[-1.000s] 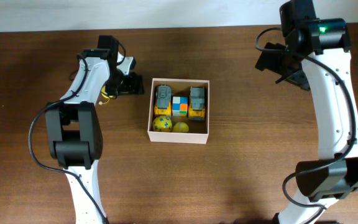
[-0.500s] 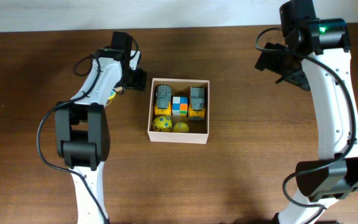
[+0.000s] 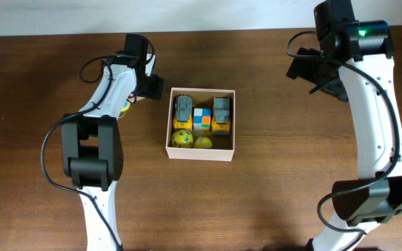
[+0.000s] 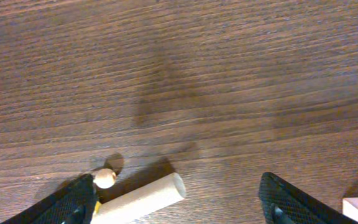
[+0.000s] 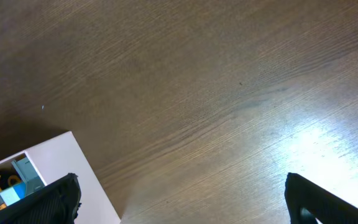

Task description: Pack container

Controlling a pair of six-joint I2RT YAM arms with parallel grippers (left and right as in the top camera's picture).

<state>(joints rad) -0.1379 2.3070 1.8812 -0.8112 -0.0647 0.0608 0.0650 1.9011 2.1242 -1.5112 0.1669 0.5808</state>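
No text, label, brand, number or sign can be read on anything in these views.

left arm (image 3: 107,90) and right arm (image 3: 372,118) both stretched forward, jaws spread wide

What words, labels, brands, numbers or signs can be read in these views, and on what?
None is readable. The square white-walled cardboard box shows bare walls; the yellow-and-grey toy trucks, the multicoloured cube and the yellow balls in it are too small to show any readable text.
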